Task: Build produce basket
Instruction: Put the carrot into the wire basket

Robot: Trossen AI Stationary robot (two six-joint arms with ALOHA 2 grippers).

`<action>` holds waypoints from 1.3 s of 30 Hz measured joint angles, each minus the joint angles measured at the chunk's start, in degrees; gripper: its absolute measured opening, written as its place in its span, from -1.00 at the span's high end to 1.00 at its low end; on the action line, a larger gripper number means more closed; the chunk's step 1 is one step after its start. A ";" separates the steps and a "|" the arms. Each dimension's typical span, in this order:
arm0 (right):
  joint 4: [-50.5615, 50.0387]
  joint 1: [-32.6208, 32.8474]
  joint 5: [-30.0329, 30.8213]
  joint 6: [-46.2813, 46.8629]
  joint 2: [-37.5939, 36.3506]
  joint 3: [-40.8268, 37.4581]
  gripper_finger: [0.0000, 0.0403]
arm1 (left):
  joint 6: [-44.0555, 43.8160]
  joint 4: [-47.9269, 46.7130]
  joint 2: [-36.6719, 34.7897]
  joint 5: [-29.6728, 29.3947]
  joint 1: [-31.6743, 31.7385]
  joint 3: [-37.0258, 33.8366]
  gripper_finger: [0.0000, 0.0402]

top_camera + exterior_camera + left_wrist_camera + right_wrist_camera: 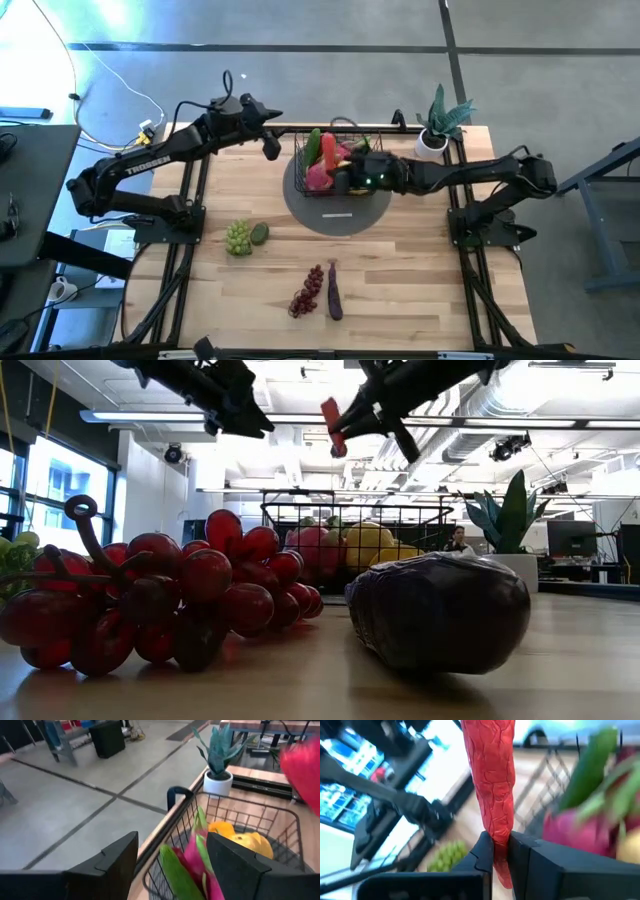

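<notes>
The black wire basket [340,160] stands on a round grey disc [335,215] at the table's far middle. It holds a pink dragon fruit [318,178], a green cucumber [314,142] and yellow fruits [245,840]. My right gripper [501,840] hovers over the basket, shut on a red chili [328,150]. My left gripper [172,850] is open, above the basket's far left corner, and touches nothing. On the wood lie green grapes [238,238], red grapes [308,290] and a purple eggplant [334,290]. My right gripper pinches the red chili between its two fingers near one end [501,851]; a short stub [504,877] shows behind the fingertips. The rest of the chili [490,765] sticks out past them. The chili is lifted clear, above the basket's left half [331,412].
A potted green plant [440,125] stands at the far right corner. A small green fruit [260,233] lies beside the green grapes. The near half of the table holds only the red grapes and the eggplant, which fill the low view's foreground.
</notes>
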 joint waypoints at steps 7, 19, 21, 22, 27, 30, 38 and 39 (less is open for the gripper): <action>8.96 -4.38 2.67 -6.32 0.00 0.00 0.94 | -1.02 -7.79 -2.98 0.00 0.00 0.00 -0.13; 24.60 -6.25 8.49 -10.50 7.04 0.07 0.94 | -1.02 -12.69 -4.25 -0.04 -0.01 0.00 -0.13; 27.31 -6.25 8.99 -10.52 9.34 0.07 0.94 | -1.01 -12.69 -4.25 -0.06 -0.02 0.00 -0.13; 28.26 -6.25 9.21 -10.52 10.43 0.07 0.94 | -0.90 -12.68 -4.25 -0.07 -0.01 0.00 -0.13; 32.11 -6.23 9.36 -9.91 16.13 0.04 0.94 | -0.59 -12.67 -4.25 -0.17 0.00 0.00 -0.13; 31.88 -6.23 8.30 -8.47 18.75 0.89 0.94 | -0.59 -12.67 -4.25 -0.17 0.00 0.00 -0.13; 19.30 -7.39 4.91 -9.50 24.34 10.98 0.94 | -0.91 -12.64 -4.22 -0.17 0.00 0.00 -0.13; 16.13 -7.43 5.53 -8.91 24.92 12.63 0.94 | -0.98 -12.63 -4.22 -0.17 0.00 0.00 -0.13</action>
